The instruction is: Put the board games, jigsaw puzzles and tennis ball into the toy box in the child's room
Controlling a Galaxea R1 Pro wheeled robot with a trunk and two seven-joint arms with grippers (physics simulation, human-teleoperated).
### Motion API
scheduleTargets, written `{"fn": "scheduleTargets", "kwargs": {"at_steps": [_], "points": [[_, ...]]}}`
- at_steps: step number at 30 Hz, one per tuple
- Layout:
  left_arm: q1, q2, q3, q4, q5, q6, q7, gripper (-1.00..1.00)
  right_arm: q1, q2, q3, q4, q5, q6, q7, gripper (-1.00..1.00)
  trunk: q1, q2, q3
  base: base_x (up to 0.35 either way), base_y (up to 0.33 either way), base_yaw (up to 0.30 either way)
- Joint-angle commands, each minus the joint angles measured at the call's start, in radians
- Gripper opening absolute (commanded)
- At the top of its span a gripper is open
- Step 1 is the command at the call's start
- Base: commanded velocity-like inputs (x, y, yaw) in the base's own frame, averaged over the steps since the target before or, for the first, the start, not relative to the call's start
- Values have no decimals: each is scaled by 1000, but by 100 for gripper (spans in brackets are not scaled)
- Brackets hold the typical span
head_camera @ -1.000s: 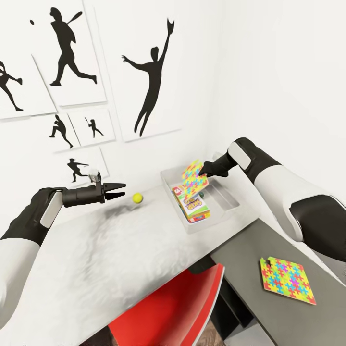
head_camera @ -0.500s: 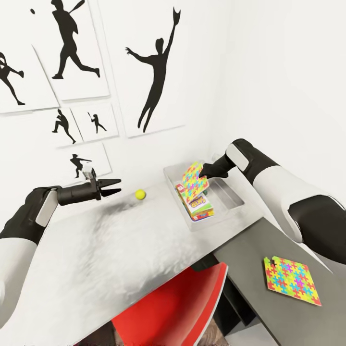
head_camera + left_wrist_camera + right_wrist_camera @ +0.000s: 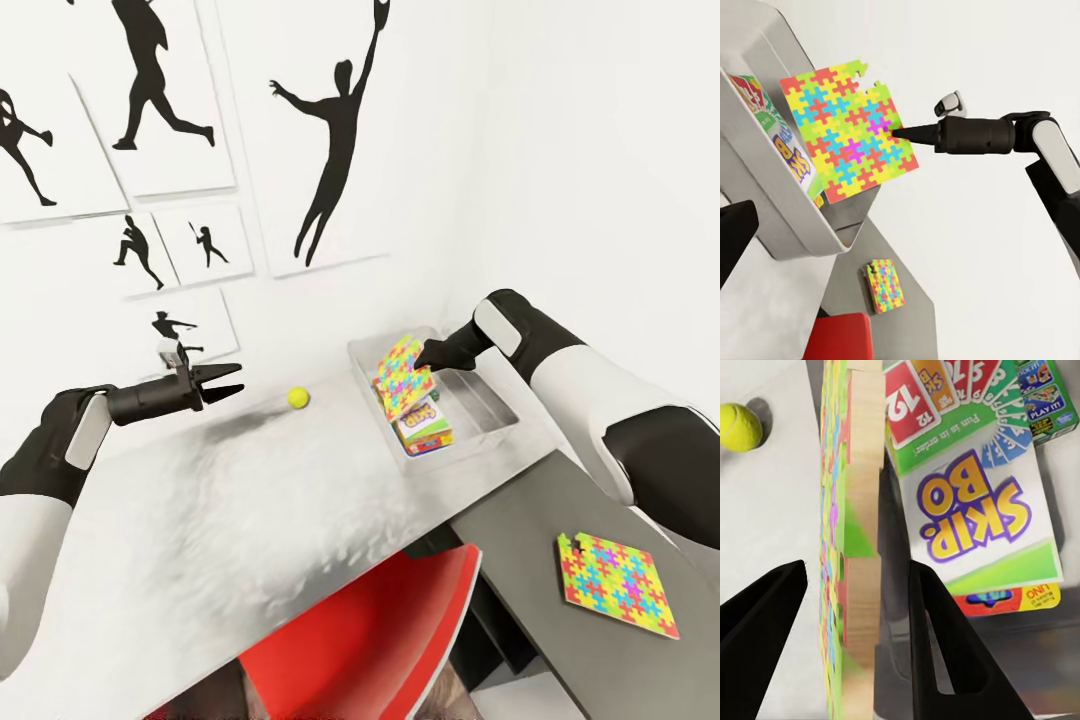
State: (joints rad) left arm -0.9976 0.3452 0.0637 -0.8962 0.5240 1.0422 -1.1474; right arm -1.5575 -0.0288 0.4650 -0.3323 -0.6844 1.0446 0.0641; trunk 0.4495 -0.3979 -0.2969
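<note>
My right gripper [image 3: 422, 357] is shut on a bright jigsaw puzzle [image 3: 402, 376], holding it tilted on edge over the near end of the clear toy box [image 3: 497, 403]. The right wrist view shows the puzzle [image 3: 859, 532] edge-on between the fingers [image 3: 936, 637]. In the box lies a Skip-Bo board game [image 3: 424, 428] on top of another game box [image 3: 1020, 598]. The tennis ball [image 3: 298, 398] rests on the pale table left of the box. My left gripper [image 3: 230, 382] hovers open above the table, a little left of the ball. A second jigsaw puzzle [image 3: 617, 585] lies flat on the dark grey surface at the right.
A red chair [image 3: 370, 640] is tucked under the pale table's [image 3: 250, 520] front edge. The table's back edge meets a white wall hung with silhouette posters [image 3: 330, 140]. The toy box sits in the far right corner against the wall.
The camera has swung, shifting the whole scene rightward. My left gripper has drawn back leftward from the tennis ball. The right gripper still holds the puzzle over the box.
</note>
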Motion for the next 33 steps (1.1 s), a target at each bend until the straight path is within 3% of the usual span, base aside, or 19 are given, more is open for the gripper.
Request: {"fn": "scheduleTargets", "kwargs": {"at_steps": [1, 12, 28, 33], "points": [[-1, 0, 0, 0, -1, 5, -3, 100, -1, -1, 5, -1, 3, 3, 7, -100, 1, -2, -4, 0, 0, 70], [-1, 0, -1, 0, -1, 5, -3, 100, -5, -13, -4, -3, -6, 3, 11, -100, 1, -2, -20, 0, 0, 63], [-1, 0, 1, 0, -1, 5, -3, 100, -8, -63, -11, -8, -9, 3, 11, -100, 1, -2, -22, 0, 0, 4], [-1, 0, 1, 0, -1, 5, -3, 100, -8, -65, -11, -3, -8, 3, 11, -100, 1, -2, -22, 0, 0, 0]]}}
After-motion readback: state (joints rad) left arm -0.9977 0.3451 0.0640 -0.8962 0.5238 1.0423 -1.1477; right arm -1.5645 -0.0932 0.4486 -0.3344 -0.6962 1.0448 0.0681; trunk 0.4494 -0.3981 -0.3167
